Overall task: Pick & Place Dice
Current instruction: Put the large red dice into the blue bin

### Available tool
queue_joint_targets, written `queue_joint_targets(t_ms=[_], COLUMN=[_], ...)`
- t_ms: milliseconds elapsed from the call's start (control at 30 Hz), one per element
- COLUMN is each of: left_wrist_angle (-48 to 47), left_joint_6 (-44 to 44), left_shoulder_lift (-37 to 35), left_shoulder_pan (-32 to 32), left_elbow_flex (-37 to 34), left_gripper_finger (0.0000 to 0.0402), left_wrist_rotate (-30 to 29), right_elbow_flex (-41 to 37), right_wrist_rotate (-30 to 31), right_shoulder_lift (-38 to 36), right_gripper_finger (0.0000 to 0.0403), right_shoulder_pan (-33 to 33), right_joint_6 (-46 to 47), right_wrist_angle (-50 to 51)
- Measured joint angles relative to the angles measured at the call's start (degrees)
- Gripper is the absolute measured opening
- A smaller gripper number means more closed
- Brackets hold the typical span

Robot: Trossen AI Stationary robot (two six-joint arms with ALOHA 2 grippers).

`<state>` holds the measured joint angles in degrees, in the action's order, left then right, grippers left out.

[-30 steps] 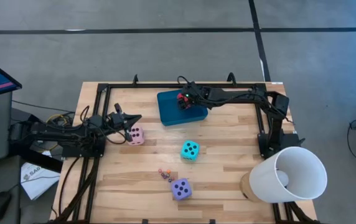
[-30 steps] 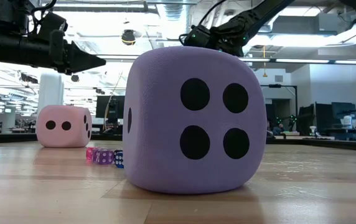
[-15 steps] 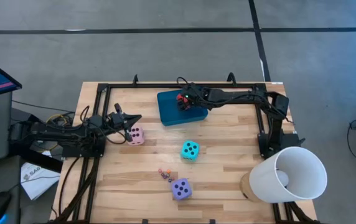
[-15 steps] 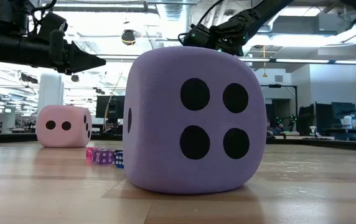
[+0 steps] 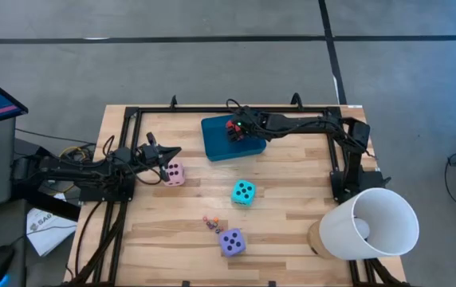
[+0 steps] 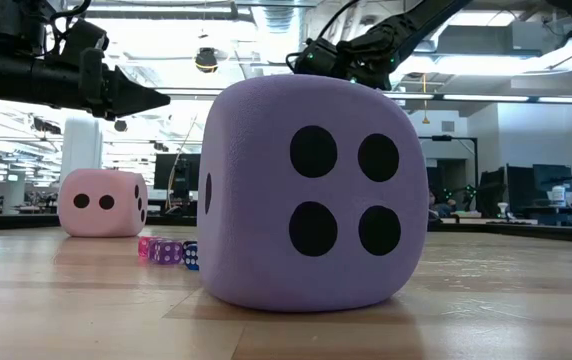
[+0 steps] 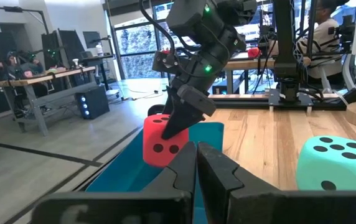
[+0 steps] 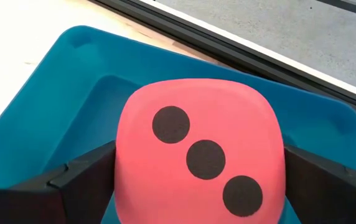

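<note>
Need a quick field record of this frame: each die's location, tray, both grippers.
red die: held by right gripper over the teal tray, three pips showing in the right wrist view
pink die: on table, just in front of left gripper
turquoise die: on table, mid-table
purple die: on table, near front edge
small dice: cluster beside purple die
left gripper: shut, empty
white cup: standing at right front corner

- Bare tabletop (image 5: 292,215) lies between turquoise die (image 5: 243,192) and white cup (image 5: 367,225).
- Small dice (image 5: 210,222) sit just beside purple die (image 5: 230,241).
</note>
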<state>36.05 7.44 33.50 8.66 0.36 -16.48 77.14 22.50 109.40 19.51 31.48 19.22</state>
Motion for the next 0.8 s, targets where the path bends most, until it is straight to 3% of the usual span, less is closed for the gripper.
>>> queue_joint_targets(t_ms=[433,800], left_wrist_angle=[0.0,0.0], left_joint_6=[0.0,0.0], left_shoulder_lift=[0.0,0.0], left_shoulder_pan=[0.0,0.0], left_elbow_flex=[0.0,0.0], left_gripper_finger=[0.0006,0.0006], left_wrist_rotate=[0.0,0.0], right_elbow_flex=[0.0,0.0], right_wrist_rotate=[0.2,0.8], right_shoulder_lift=[0.0,0.0], right_gripper_finger=[0.0393,0.0393], right_shoulder_pan=[0.0,1.4], right_joint_6=[0.0,5.9], right_wrist_angle=[0.4,2.2])
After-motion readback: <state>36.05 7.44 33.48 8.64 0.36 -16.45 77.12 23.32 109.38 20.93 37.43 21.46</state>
